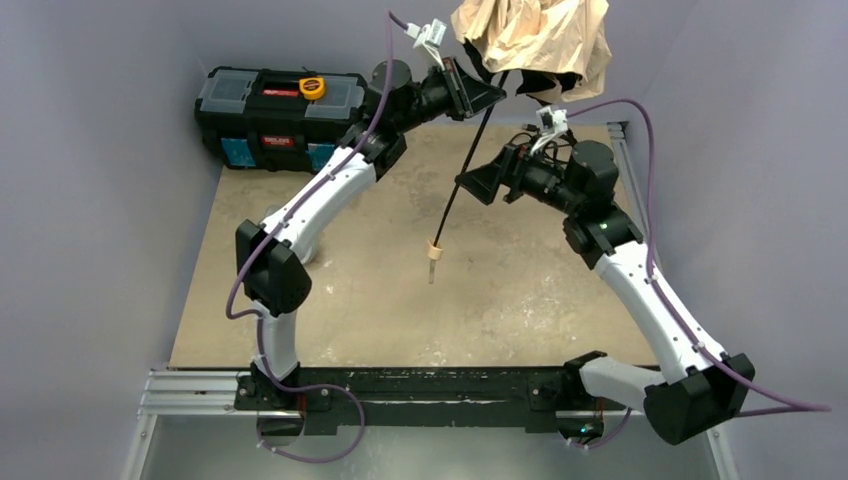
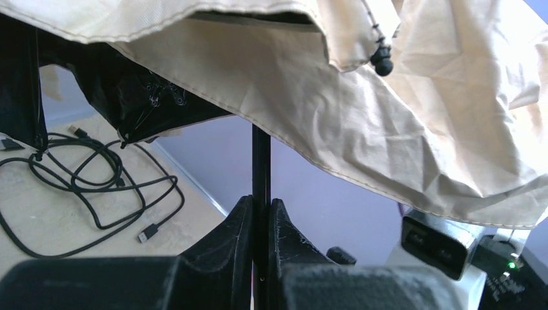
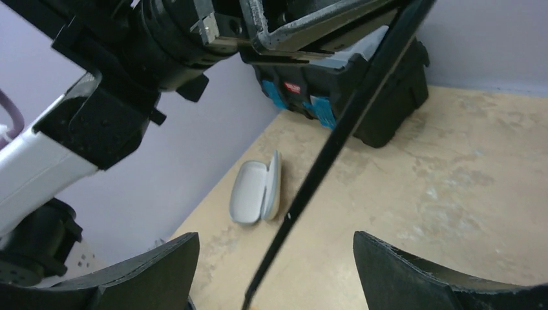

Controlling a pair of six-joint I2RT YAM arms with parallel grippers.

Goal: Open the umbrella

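Observation:
The umbrella hangs tilted above the table. Its crinkly tan canopy (image 1: 535, 40) with black lining is raised at the back, partly spread. The thin black shaft (image 1: 465, 180) slopes down to the pale wooden knob handle (image 1: 433, 252), which hangs over the table. My left gripper (image 1: 495, 95) is shut on the shaft just under the canopy; in the left wrist view its jaws (image 2: 261, 213) pinch the shaft (image 2: 261, 161) below the canopy (image 2: 388, 116). My right gripper (image 1: 468, 186) is open around the shaft lower down. In the right wrist view the shaft (image 3: 336, 135) crosses between the spread fingers (image 3: 155, 265), touching neither.
A black toolbox (image 1: 280, 115) stands at the back left, and it also shows in the right wrist view (image 3: 362, 97). A pale grey-white case (image 3: 256, 190) lies by the left wall. Black cables (image 2: 84, 181) lie coiled on the table. Purple walls enclose the tan table (image 1: 520, 300).

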